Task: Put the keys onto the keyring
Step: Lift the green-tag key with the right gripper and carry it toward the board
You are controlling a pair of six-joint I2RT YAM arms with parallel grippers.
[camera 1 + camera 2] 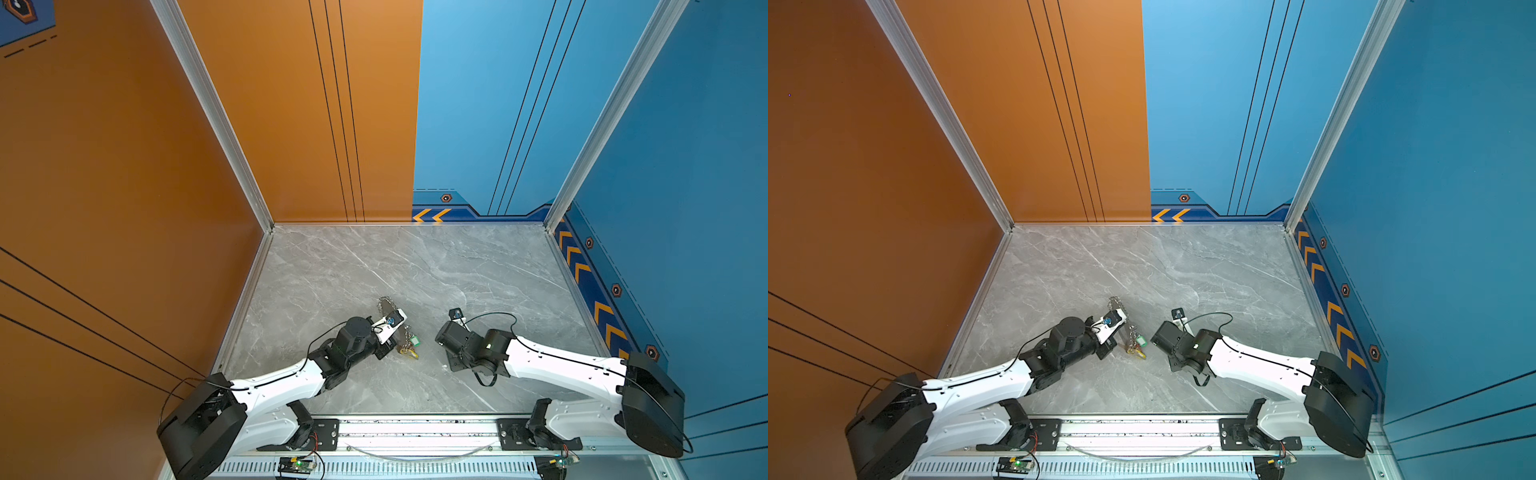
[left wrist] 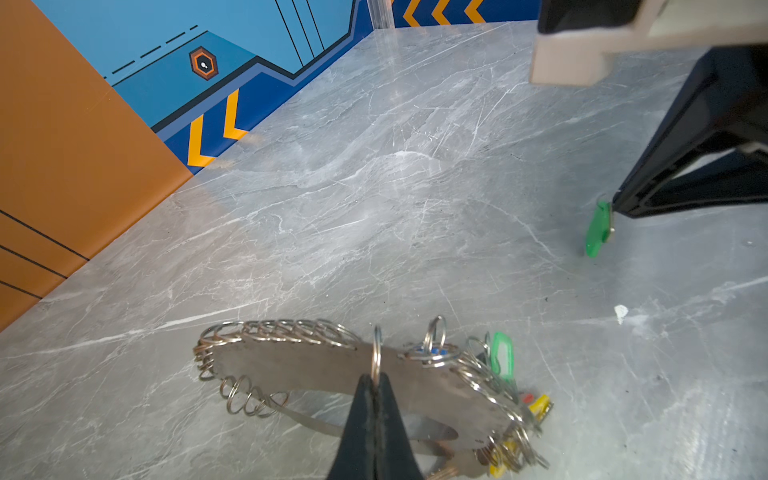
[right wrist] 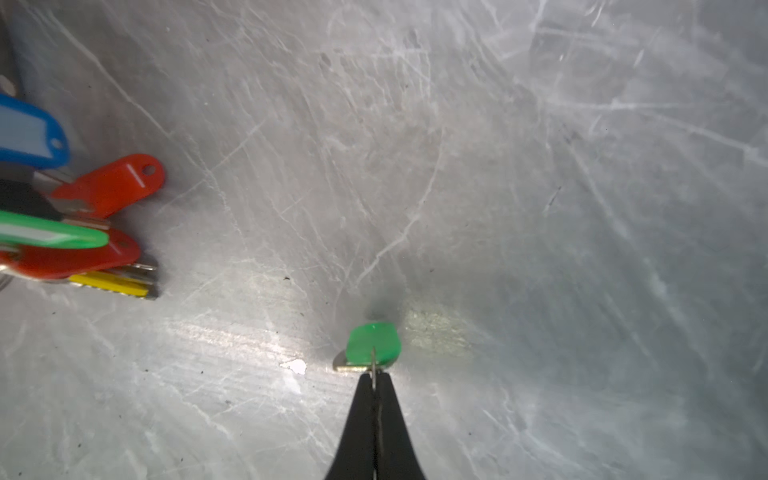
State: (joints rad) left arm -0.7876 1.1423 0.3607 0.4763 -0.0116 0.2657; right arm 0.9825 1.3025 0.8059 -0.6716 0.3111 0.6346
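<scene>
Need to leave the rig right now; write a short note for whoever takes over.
Left gripper: shut on one silver ring of the keyring, which it holds up.
Right gripper: shut on the green key by its ring, low over the table, apart from the keyring.
Done: the other keys, tagged blue, red, green, yellow, bunch at one end of the keyring, seemingly attached.
To do: bring the green key over and thread it on.
</scene>
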